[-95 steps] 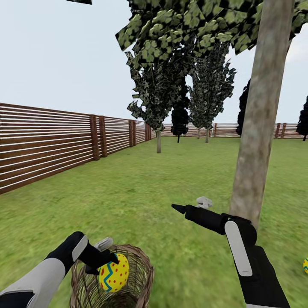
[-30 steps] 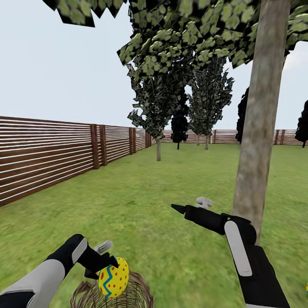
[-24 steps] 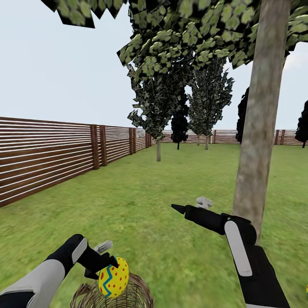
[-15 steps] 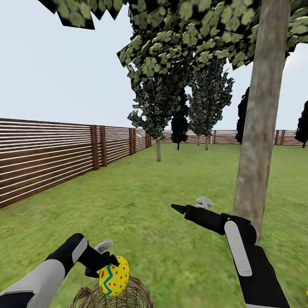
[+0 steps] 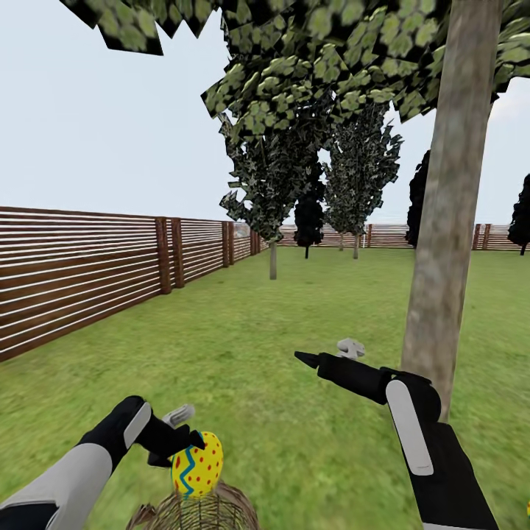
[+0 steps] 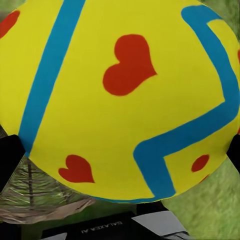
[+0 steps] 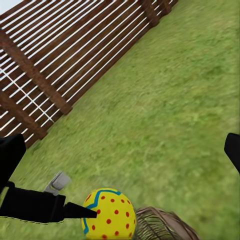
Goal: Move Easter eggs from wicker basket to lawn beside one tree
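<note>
My left gripper (image 5: pixel 188 436) is shut on a yellow Easter egg (image 5: pixel 197 464) with red dots and a blue zigzag, holding it just above the wicker basket (image 5: pixel 196 513) at the bottom edge of the head view. That egg (image 6: pixel 120 100) looms large in the left wrist view, with basket weave (image 6: pixel 35 192) below it. The right wrist view looks down on the held egg (image 7: pixel 109 214), the left gripper (image 7: pixel 80 200) and the basket rim (image 7: pixel 162 226). My right gripper (image 5: pixel 324 352) hangs open and empty over the lawn (image 5: pixel 243 346), beside the thick grey-brown tree trunk (image 5: pixel 442 250). A sliver of another egg (image 5: pixel 527 506) shows at the right edge.
A brown slat fence (image 5: pixel 81 272) runs along the left and the far side. Thin-trunked trees (image 5: pixel 273 221) and dark cypress-like trees (image 5: pixel 309 213) stand farther back. Open grass lies between the basket and the trunk.
The egg has risen from inside the basket rim to just above it. The head view has tilted up, so the basket sits lower in the picture. The right arm has not moved.
</note>
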You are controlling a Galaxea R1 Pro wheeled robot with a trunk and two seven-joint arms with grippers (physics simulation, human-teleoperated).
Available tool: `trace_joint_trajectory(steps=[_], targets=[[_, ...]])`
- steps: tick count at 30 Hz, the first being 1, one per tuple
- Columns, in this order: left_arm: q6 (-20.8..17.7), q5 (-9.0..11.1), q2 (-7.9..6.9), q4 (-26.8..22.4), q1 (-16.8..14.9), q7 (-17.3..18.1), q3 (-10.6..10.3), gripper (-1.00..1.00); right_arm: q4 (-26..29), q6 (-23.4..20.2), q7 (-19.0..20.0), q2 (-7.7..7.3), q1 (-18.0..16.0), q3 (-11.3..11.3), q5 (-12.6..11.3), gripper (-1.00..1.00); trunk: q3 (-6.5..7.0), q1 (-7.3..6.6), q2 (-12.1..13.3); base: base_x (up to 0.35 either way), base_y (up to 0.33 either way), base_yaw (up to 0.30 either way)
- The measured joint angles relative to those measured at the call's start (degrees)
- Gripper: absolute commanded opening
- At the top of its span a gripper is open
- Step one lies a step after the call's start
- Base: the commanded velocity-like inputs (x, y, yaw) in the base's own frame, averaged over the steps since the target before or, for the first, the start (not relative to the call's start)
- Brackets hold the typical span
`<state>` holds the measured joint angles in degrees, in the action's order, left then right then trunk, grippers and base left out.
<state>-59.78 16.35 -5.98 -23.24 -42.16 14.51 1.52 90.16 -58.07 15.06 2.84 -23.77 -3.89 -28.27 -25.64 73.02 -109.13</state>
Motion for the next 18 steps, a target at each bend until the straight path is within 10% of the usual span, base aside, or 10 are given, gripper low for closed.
trace_joint_trajectory(steps=[18], targets=[[-0.01,-0.34,0.16,-8.18,-0.34,-0.53,-0.4,-1.0,-0.31,0.0,-0.09,0.04,-0.07,0.03,0.08,1.0,3.23,-3.96,7.22,0.0,0.0,0.0]])
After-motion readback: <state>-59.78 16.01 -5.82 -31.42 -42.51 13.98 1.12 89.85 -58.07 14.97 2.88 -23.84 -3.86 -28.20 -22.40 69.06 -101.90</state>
